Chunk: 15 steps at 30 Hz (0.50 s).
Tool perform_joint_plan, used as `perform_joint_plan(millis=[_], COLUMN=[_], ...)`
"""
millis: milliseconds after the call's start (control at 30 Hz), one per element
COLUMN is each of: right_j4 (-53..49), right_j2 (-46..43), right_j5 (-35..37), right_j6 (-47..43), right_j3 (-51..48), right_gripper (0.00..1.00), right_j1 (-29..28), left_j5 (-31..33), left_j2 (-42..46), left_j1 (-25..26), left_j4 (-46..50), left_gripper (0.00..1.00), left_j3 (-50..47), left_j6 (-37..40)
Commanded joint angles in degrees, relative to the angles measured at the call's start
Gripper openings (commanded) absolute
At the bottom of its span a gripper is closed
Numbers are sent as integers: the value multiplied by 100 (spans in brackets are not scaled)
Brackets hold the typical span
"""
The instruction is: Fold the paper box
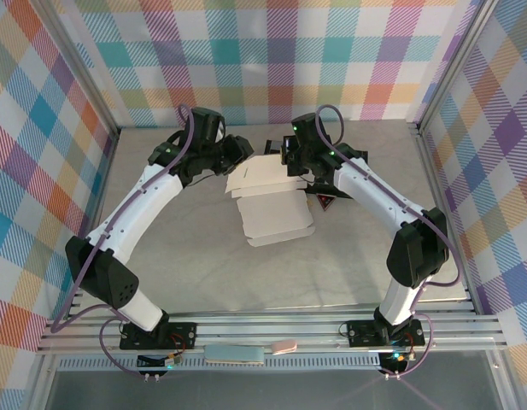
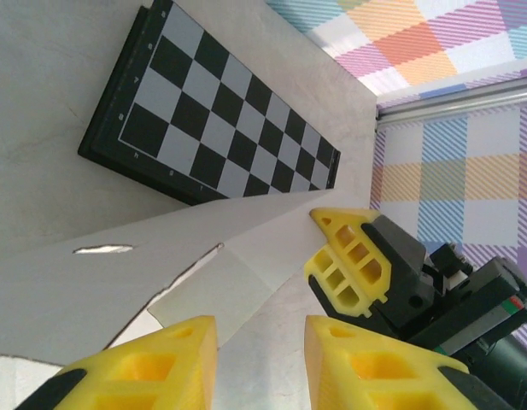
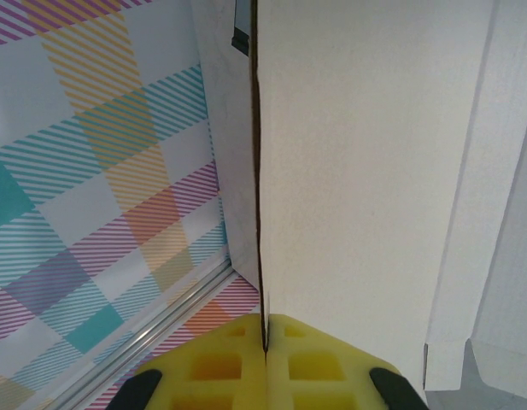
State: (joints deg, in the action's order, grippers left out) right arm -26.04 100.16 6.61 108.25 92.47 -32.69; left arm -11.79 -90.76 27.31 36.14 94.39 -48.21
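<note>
The paper box (image 1: 276,218) lies mid-desk (image 1: 203,273) as a pale, creased die-cut sheet with slots. Its far panel is lifted between both arms. The right fingers (image 3: 280,367) are pressed together on that panel's edge. The left fingers (image 2: 203,359) stand partly apart at its corner, and contact is unclear. A chessboard (image 2: 220,111) lies beyond.

Finding: no text, label, brand or number can be read anywhere in sight. The flat black-and-white checkered board (image 2: 213,120) carries small pale characters along its black border, too small to make out. The visible faces of the plain white cardboard paper box (image 3: 357,171) are blank.
</note>
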Motion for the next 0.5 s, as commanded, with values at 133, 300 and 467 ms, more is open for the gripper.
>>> perform_joint_plan(millis=[133, 300, 467], right_j4=[-48, -25, -24], right_j2=[-181, -179, -190], right_j5=[69, 62, 55], right_j6=[65, 65, 74], right_j3=[104, 114, 92], right_gripper=[0, 0, 0], right_j1=[8, 6, 9], left_j5=[265, 111, 6], left_j2=[60, -131, -295], left_j1=[45, 79, 179], left_j4=[335, 330, 241], left_gripper=[33, 33, 33], left_j3=[534, 446, 491], left_j6=[219, 123, 111])
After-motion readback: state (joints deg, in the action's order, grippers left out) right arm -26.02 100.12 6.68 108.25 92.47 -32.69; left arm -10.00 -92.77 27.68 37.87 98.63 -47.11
